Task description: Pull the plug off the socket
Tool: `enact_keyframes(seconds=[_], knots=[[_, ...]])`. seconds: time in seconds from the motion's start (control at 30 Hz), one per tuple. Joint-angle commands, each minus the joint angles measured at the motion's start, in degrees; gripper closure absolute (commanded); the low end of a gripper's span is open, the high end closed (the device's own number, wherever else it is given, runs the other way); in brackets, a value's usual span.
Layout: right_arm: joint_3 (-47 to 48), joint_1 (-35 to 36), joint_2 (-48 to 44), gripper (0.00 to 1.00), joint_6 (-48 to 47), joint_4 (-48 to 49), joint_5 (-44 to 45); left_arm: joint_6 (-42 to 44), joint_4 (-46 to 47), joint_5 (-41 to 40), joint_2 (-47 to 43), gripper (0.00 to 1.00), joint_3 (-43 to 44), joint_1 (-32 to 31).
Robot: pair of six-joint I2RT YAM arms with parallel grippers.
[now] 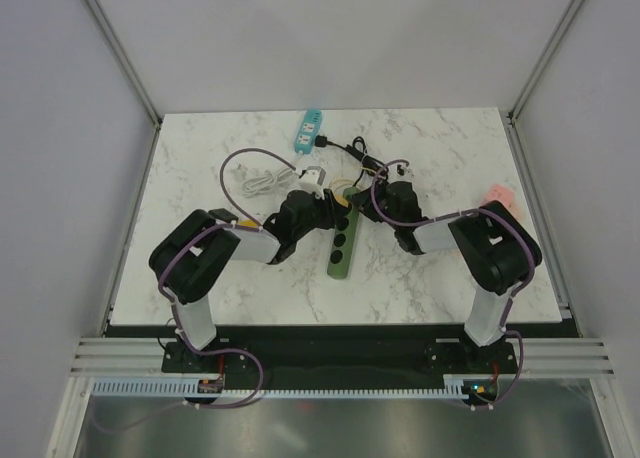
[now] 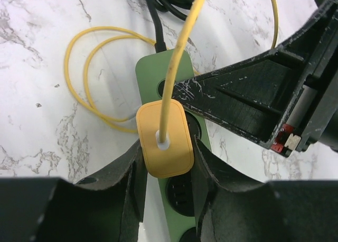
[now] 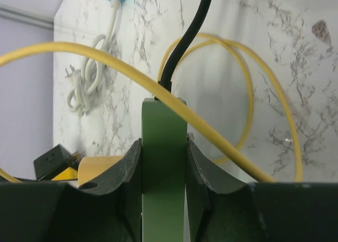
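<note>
Left gripper (image 2: 168, 149) clamped on yellow plug (image 2: 165, 138), which is seated in green power strip (image 3: 163, 147); right gripper (image 3: 163, 155) pinches the strip's socket face and back just beyond, so pull goes straight off its face.

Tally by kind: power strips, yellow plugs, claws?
Power strips: 2 (green power strip, teal power strip)
Yellow plug: 1
Claws: 2 (left claw, right claw)
Total: 5
</note>
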Motion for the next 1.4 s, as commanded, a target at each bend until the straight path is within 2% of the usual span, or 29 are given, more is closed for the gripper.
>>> enact_keyframes(seconds=[0.0, 0.07, 0.2, 0.33, 0.43, 0.67, 0.77, 0.87, 0.97, 1.07, 1.1, 1.17, 1.2, 1.27, 1.37], knots=[[2.8, 3.2, -2.4, 1.0, -7.4, -14.8, 19.5, -7.4, 11.9, 1.6, -1.9, 0.98, 0.8, 2.8], [4.3, 4.5, -3.0, 1.0, -8.3, -18.6, 22.8, -7.4, 11.8, 0.5, -1.5, 0.98, 0.5, 3.2], [5.5, 2.7, -0.5, 1.0, -6.6, -19.0, 18.6, -5.8, 13.1, -0.5, -3.6, 0.98, -1.4, 3.2], [4.6, 0.0, 0.7, 1.0, -4.4, -17.1, 12.6, -5.0, 18.9, 2.3, -5.4, 0.98, -5.3, 3.5], [4.2, -1.7, 1.8, 1.0, -3.0, -15.6, 8.6, -6.6, 25.2, 8.4, -5.7, 0.98, -7.4, 4.7], [3.7, -3.8, 3.6, 1.0, -0.9, -12.8, 4.2, -10.3, 30.0, 12.3, -3.3, 0.98, -7.7, 6.7], [3.7, -3.8, 3.6, 1.0, -1.3, -13.0, 4.5, -8.3, 25.1, 10.4, -3.7, 0.98, -6.3, 6.3], [3.9, -3.4, 3.1, 1.0, -2.0, -14.0, 5.7, -2.4, 12.6, 1.3, -6.0, 0.98, -3.3, 4.2], [4.0, -3.0, 2.9, 1.0, -2.5, -13.6, 5.9, -0.6, 11.2, -0.8, -7.2, 0.98, -2.9, 4.0], [3.1, -3.1, 3.0, 1.0, -3.4, -9.7, 3.8, -0.4, 10.7, -0.6, -6.9, 0.98, -2.6, 4.0], [2.7, -3.0, 3.1, 1.0, -3.9, -7.6, 0.3, -0.4, 10.6, -0.4, -6.6, 0.98, -2.5, 4.0], [0.8, -2.9, 4.3, 1.0, -4.9, 2.6, -6.7, -0.3, 9.5, 0.5, -5.9, 0.98, -1.4, 4.0], [0.5, -3.1, 4.7, 1.0, -5.0, 5.3, -6.8, -0.3, 9.1, 0.8, -5.6, 0.98, -1.0, 4.0], [-0.1, -3.5, 5.9, 1.0, -4.8, 12.8, -14.9, -0.3, 7.9, 0.9, -4.6, 0.98, -0.3, 4.0], [-2.4, -4.5, 5.6, 1.0, -3.4, 19.4, -19.0, -0.6, 6.4, 0.9, -4.2, 0.98, 0.6, 4.0]])
